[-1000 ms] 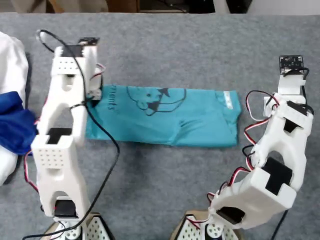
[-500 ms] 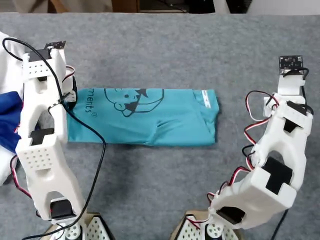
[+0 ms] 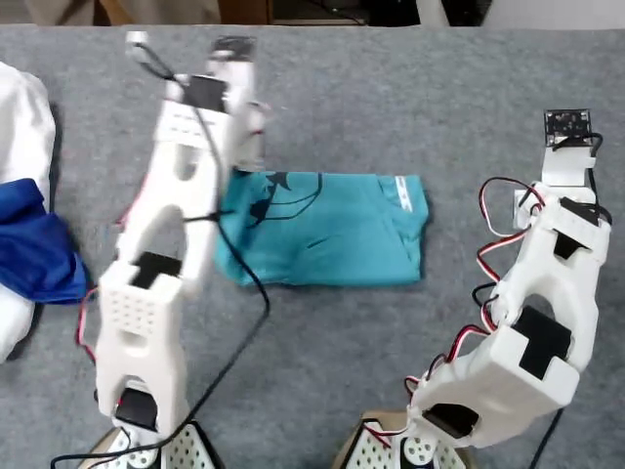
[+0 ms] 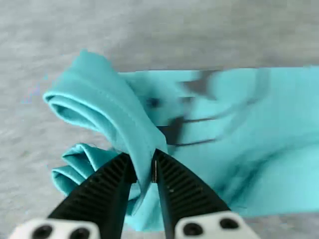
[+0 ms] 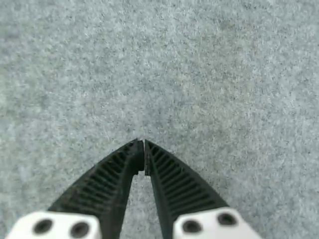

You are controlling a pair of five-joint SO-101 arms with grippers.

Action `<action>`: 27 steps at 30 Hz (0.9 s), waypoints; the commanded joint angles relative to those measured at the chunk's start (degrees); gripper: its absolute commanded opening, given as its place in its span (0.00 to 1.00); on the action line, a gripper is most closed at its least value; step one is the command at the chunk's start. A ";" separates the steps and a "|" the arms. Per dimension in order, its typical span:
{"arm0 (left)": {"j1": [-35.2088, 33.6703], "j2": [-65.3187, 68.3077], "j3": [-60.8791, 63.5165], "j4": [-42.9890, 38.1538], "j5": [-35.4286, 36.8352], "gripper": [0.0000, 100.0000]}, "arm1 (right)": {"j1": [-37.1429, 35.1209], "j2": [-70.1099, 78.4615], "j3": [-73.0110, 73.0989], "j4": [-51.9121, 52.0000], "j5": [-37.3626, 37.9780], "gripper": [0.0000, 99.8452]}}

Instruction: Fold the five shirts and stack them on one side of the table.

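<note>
Teal shirt (image 3: 332,230) lies at the centre of the grey surface (image 3: 391,59), already narrowed into a band with its long axis from 9 to 3 o'clock; collar end flat at 3 o'clock; 9 o'clock end raised off the surface.

Left gripper (image 4: 142,172): jaws nearly closed, pinching a doubled edge of the teal fabric; several layers bunch in rolls just beside the pinch. Right gripper (image 5: 144,149): jaws closed tip to tip, nothing between them, hanging over bare surface well apart from the shirt, at 3 o'clock.

White cloth (image 3: 24,127) and blue cloth (image 3: 34,244) heaped at the 9 o'clock edge; probably others of the 5 shirts; not folded.

Step in hand, by my reading: the crosswise fold, hem end over onto collar end.

Notes for doing it well:
- carry the held end straight toward 3 o'clock, low enough that the lower layer is not dragged;
- keep all pinched layers together; the bunching suggests 1 layer could slip out;
- line the held edge up with the collar edge before opening the jaws;
- release only once the fabric rests flat; a drop from height risks a skewed fold.
</note>
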 commanded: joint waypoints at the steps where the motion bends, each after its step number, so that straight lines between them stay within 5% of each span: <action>1: 6.42 0.31 -3.60 -1.14 2.81 0.02 | -0.40 -0.04 -3.56 -1.05 -0.62 0.02; 7: 13.01 2.42 -8.62 -0.70 2.99 0.02 | -0.22 2.42 -5.93 -0.62 -0.70 0.02; 27: 15.91 2.59 -26.11 4.04 4.04 0.02 | 1.45 3.56 -7.96 0.97 -4.66 0.02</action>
